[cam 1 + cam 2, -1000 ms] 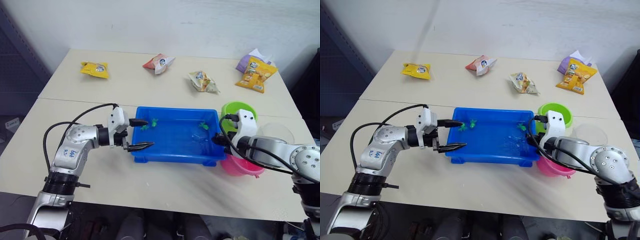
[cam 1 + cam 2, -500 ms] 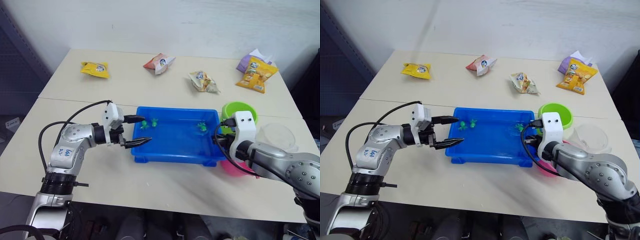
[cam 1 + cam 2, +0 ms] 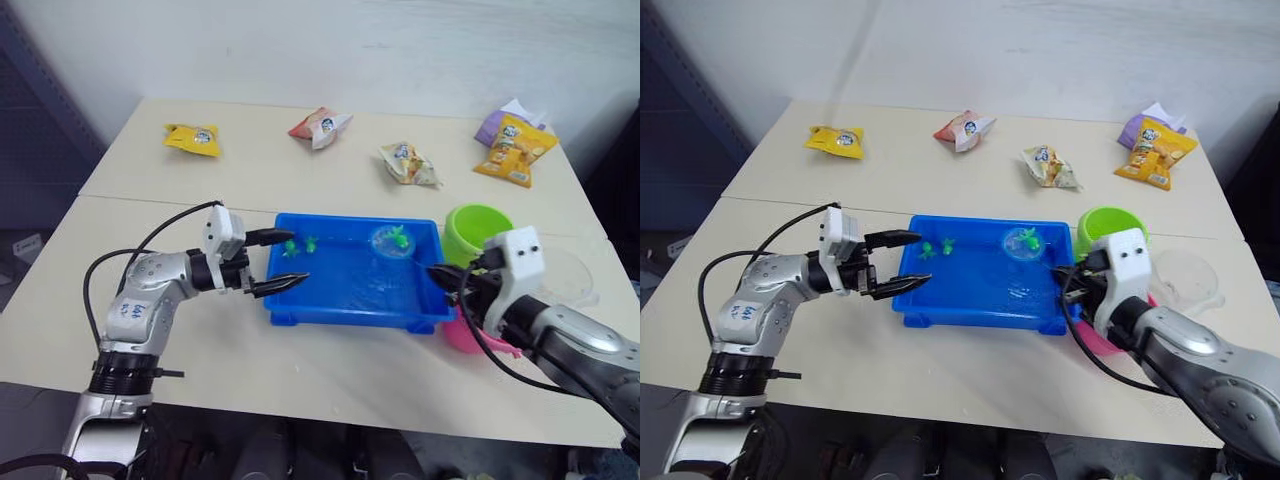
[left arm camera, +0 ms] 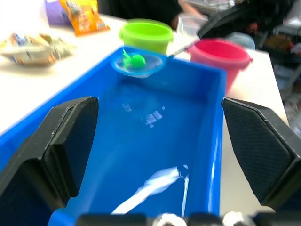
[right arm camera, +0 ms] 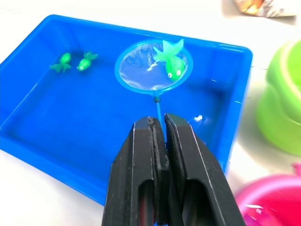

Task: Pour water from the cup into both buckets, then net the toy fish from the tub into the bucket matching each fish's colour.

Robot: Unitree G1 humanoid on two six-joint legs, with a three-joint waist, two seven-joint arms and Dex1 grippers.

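The left gripper (image 3: 282, 262) hangs spread at the left end of the tub (image 3: 330, 310), which sits around the middle of the counter. Two green fish (image 5: 75, 61) lie in its back-left corner. The net (image 5: 153, 66) is raised over the tub's back-right corner with one green fish (image 5: 171, 59) in its mesh, its stick pinched in the right gripper (image 5: 162, 129). The green bucket (image 3: 478, 232) and pink bucket (image 4: 221, 54) stand just beside the tub's right end.
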